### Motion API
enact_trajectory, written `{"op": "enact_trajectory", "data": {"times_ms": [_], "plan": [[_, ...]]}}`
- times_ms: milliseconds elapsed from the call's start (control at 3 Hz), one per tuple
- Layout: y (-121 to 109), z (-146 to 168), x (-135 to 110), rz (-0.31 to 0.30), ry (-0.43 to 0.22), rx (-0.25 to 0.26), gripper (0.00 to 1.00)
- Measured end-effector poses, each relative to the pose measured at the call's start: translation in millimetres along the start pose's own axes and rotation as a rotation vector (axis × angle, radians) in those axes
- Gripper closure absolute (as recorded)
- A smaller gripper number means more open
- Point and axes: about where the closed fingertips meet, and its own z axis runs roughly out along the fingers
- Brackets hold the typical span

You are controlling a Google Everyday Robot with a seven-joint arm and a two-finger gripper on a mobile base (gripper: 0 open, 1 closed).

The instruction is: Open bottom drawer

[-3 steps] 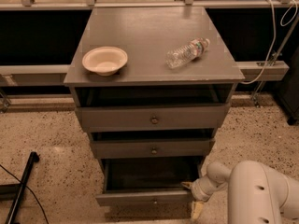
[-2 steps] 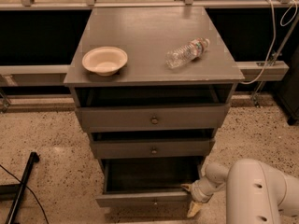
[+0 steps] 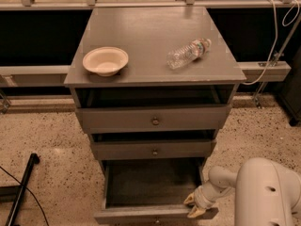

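The bottom drawer (image 3: 150,214) of the grey cabinet is pulled far out, its dark empty inside showing and its slim front at the lower edge of the view. Its knob is barely visible at the frame's bottom. My gripper (image 3: 194,206) sits at the right end of the drawer front, its yellowish fingertips (image 3: 190,199) touching the front's top edge. The white arm (image 3: 263,192) comes in from the lower right.
The middle drawer (image 3: 154,150) and top drawer (image 3: 154,119) stand slightly out above it. A cream bowl (image 3: 105,60) and a lying plastic bottle (image 3: 188,53) rest on the cabinet top (image 3: 150,27). A black pole (image 3: 21,185) lies on the speckled floor at left.
The gripper and arm have moved slightly outward with the drawer front; the drawer is pulled further out.
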Motion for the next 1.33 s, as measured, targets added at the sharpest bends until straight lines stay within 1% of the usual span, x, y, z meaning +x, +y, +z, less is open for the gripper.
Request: {"op": "enact_trajectory", "data": {"times_ms": [333,667,1000,1333], "plan": [[21,-17,-13,-0.020,0.031,-0.005,0.55],[25,-33,-32,-0.052,0.066,0.003,0.46],[8,-36,-45,-0.085,0.080,0.039,0.58],[-10,-30,-37,-0.083,0.062,0.110,0.74]]}}
